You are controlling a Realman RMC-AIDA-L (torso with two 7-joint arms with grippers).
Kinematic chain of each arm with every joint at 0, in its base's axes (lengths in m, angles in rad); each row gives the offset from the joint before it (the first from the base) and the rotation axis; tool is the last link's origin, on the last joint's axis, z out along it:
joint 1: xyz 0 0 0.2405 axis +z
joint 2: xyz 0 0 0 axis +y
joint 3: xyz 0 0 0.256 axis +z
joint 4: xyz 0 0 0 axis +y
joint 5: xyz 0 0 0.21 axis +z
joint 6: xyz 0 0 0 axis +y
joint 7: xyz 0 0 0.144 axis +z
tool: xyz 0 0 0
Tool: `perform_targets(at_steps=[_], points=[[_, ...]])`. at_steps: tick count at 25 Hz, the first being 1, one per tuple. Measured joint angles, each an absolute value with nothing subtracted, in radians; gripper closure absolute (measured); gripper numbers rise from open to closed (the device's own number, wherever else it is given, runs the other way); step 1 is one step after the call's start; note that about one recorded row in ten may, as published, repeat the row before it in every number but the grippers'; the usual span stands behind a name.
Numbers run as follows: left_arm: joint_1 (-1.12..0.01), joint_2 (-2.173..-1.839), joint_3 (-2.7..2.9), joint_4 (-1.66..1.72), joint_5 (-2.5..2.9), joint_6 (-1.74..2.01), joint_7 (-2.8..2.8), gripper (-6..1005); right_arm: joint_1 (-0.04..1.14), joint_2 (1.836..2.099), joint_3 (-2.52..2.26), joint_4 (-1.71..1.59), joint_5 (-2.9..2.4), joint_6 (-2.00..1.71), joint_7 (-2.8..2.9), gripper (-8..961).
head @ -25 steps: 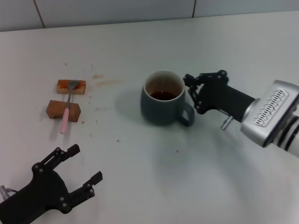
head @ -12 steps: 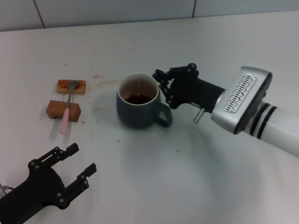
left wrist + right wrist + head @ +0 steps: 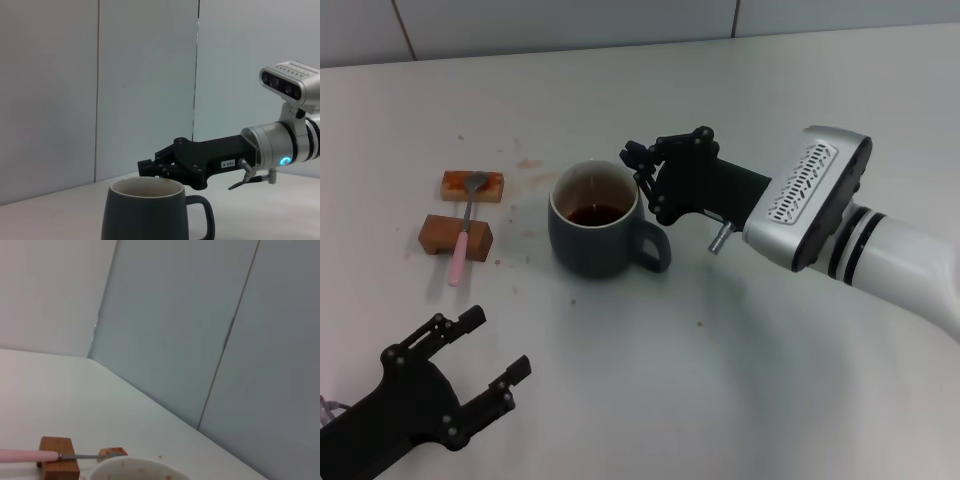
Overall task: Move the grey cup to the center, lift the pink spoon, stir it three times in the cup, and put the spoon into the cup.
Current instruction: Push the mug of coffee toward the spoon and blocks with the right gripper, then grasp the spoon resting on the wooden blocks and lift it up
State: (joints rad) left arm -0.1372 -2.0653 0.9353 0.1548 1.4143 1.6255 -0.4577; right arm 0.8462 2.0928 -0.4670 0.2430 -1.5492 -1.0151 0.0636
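Cup: the grey cup [image 3: 596,232] is sitting upright on the white table [image 3: 720,390], roughly mid-table, handle pointing toward my right side, dark brown liquid showing inside the pale interior.

Right gripper: my right gripper [image 3: 638,168] is pressing up against the far right part of the cup's rim, just above where the handle starts. Fingers look drawn together, but honestly I can't tell whether they're pinching the rim or only touching it (the left wrist view shows the black fingers [image 3: 150,166] level with the rim, and that's about it).

Left gripper: my left gripper [image 3: 490,355] is hanging low at the near left edge of the table, fingers spread apart, holding nothing, well apart from the cup.

Spoon: the pink spoon [image 3: 463,235] is lying left of the cup, bridged across two small brown blocks [image 3: 456,234], grey bowl resting on the far block and pink handle sticking out past the near one toward me.

Right wrist view: it's catching just the white rim of the cup [image 3: 135,469], with the spoon [image 3: 30,455] on its blocks beyond.
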Motion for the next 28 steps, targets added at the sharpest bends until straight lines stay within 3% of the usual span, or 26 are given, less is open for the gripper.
perform_targets(at_steps=[5,12,21,28], points=[[-0.137,-2.066,0.925,0.155,1.414,1.624,-0.452,286,0.822,2.092,-0.441,0.236,-1.549,-1.027,0.062,900],[-0.137,-2.066,0.909,0.155,1.414,1.619,-0.451,170,0.659,2.082,-0.414,0.187,-1.551,-1.301,0.071,900],[-0.144,-2.066,0.865,0.155,1.414,1.624,-0.453,170,0.406,2.078,-0.431,0.022,-1.758,-1.76,0.167,900],[-0.15,-2.069,0.855,0.155,1.414,1.623,-0.449,170,0.329,2.079,-0.431,-0.117,-1.997,-1.786,0.359,887]])
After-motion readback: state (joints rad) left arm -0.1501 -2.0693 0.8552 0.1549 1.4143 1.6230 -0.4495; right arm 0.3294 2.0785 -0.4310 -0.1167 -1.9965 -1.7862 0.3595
